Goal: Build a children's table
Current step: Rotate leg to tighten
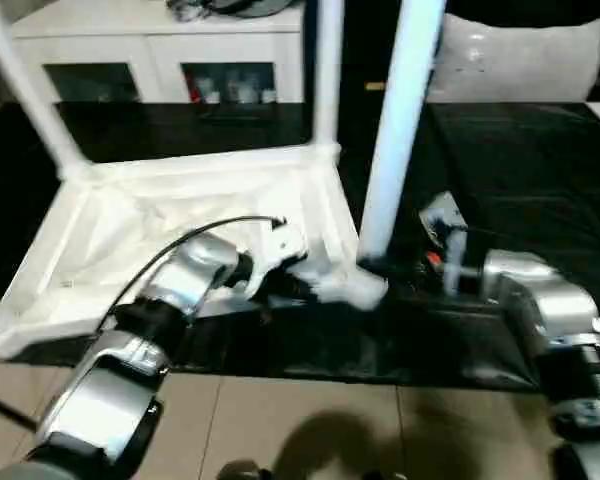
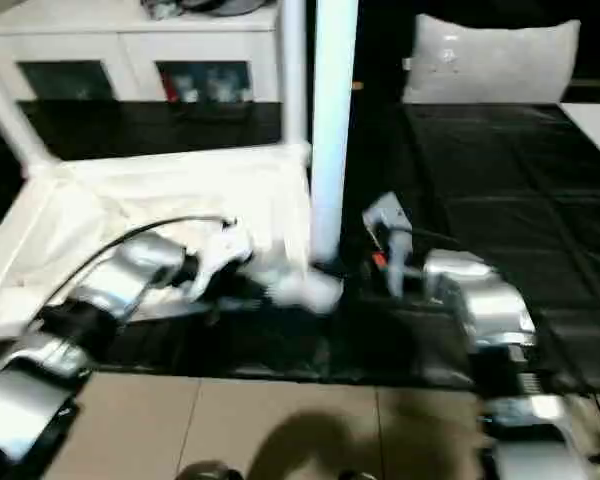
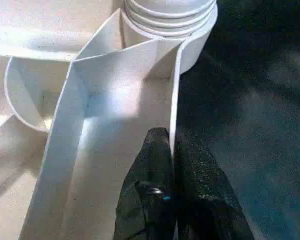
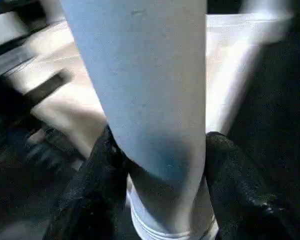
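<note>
Two grippers are working at the near corner of the upturned table top (image 1: 190,215), which is lying ribbed side up on the black-covered work table (image 1: 520,160). The left gripper (image 3: 169,150) is pinching the top's thin edge wall between its closed fingers, just short of the round corner socket (image 3: 190,45). The right gripper (image 4: 157,165) is clasping the lower end of a white leg (image 1: 395,130), one black finger (image 4: 97,175) on each side; this leg is standing nearly upright in that socket, directly beyond the left gripper. Two more legs (image 1: 327,70) are rising from the far corners. Beyond the work table, a white cabinet (image 1: 160,50) and a pale cushion (image 1: 520,55) are standing.
</note>
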Controlling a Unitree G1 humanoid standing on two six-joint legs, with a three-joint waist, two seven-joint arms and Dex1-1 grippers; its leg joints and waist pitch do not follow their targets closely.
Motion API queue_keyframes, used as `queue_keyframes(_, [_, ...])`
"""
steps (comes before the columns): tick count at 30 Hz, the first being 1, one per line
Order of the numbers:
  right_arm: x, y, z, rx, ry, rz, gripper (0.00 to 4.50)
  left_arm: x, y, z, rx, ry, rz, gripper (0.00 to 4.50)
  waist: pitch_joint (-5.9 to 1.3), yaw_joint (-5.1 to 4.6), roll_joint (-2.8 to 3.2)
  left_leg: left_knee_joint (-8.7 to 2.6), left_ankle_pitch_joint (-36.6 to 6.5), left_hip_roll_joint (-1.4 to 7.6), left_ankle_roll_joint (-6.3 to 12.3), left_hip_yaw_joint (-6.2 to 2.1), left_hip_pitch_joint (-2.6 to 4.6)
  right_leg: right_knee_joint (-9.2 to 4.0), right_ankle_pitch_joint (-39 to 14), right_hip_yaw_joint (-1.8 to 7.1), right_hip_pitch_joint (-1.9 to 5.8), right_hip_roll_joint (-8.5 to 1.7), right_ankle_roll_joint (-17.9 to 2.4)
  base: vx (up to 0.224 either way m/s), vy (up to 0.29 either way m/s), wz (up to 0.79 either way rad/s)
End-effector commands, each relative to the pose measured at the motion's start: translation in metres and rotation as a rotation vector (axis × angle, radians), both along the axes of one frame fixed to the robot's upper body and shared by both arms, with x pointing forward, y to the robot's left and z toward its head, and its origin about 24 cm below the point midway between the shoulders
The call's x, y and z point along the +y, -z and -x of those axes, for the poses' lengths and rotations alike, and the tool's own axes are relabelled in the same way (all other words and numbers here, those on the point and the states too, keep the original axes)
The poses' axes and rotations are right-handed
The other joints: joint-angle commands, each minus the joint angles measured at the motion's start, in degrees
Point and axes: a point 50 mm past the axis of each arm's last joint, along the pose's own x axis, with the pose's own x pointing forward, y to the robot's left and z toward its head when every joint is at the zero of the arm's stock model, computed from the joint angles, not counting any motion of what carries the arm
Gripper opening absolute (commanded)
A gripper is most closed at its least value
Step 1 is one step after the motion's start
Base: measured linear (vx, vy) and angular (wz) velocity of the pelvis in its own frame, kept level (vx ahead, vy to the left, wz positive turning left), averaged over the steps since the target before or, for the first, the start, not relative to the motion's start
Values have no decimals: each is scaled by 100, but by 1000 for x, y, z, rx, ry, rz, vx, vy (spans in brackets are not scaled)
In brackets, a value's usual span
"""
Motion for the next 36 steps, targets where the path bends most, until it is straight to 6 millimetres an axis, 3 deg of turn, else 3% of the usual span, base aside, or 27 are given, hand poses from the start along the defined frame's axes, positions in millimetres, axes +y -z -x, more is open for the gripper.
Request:
queue_keyframes(1, [20, 7, -6, 43, 79, 11, 196, -20, -12, -6, -41, -53, 65, 0, -494, -34, -155, -358, -539, 112, 346, -31, 10, -614, -2952, 192, 391, -409, 190, 0, 0, 0])
queue_keyframes(2, [25, 8, -15, 36, 235, 40, 196, -26, -12, -11, -63, -153, 66, 0, -497, -95, -137, -362, -508, 117, 335, -46, -3, -606, -2875, 184, 402, -417, 161, 0, 0, 0])
queue_keyframes(4, [29, 7, -17, 34, 276, 32, 196, -30, -12, -12, -63, -177, 72, 0, -518, -164, -127, -358, -477, 113, 370, -49, 8, -606, -2709, 195, 412, -425, 97, 0, 0, 0])
queue_keyframes(5, [32, 7, -18, 29, 298, 16, 196, -32, -12, -13, -70, -202, 77, 0, -513, -186, -135, -362, -421, 104, 470, -43, -28, -589, -2581, 205, 434, -420, 79, 0, 0, 0])
queue_keyframes(7, [39, 6, -19, -12, 327, 2, 196, -39, -12, -13, -81, -237, 84, 0, -544, -177, -140, -356, -285, 111, 550, -36, -15, -552, -2373, 239, 427, -434, 14, 0, 0, 0])
queue_keyframes(8, [40, 6, -19, -23, 328, 0, 196, -40, -12, -13, -84, -238, 84, 0, -561, -161, -140, -360, -97, 125, 626, -54, -44, -488, -2094, 253, 459, -433, -70, 0, 0, 0])
queue_keyframes(9, [41, 5, -19, -26, 326, -13, 250, -40, -12, -14, -93, -249, 81, 0, -570, -147, -135, -359, -13, 134, 676, -55, -43, -469, -1964, 263, 458, -435, -112, 0, 0, 0])
queue_keyframes(11, [43, 3, -19, -14, 332, -90, 263, -40, -11, -15, -105, -254, 70, 0, -567, -129, -135, -360, 95, 152, 796, -52, -33, -449, -1769, 281, 453, -437, -214, 0, 0, 0])
queue_keyframes(16, [35, -1, -16, -48, 278, -90, 312, -33, -9, -14, -126, -210, 54, 0, -557, -111, -140, -373, 72, 192, 848, -59, -8, -425, -1705, 297, 461, -455, -344, 0, 0, 0])
queue_keyframes(22, [3, -3, -15, -123, 201, -11, 356, -18, -5, -10, -154, -77, 5, 0, -570, -86, -150, -357, 129, 188, 906, -52, -39, -377, -1547, 317, 481, -460, -398, 0, 0, 0])
queue_keyframes(27, [-18, -11, -7, -148, 52, 11, 401, -1, -4, -4, -161, 91, -53, 0, -555, -19, -135, -357, 19, 217, 931, -43, -16, -388, -1659, 322, 464, -458, -387, 0, 0, 0])
queue_keyframes(35, [-27, -15, 4, -143, -174, 53, 386, 12, -4, 8, -125, 318, -102, 0, -559, 116, -120, -348, -74, 277, 848, -38, 13, -345, -1628, 345, 422, -476, -542, 0, 0, 0])
queue_keyframes(36, [-26, -13, 8, -117, -232, 43, 376, 13, -3, 10, -129, 362, -106, 0, -559, 147, -153, -352, -113, 281, 828, -34, 19, -351, -1681, 349, 415, -482, -545, 0, 0, 0])
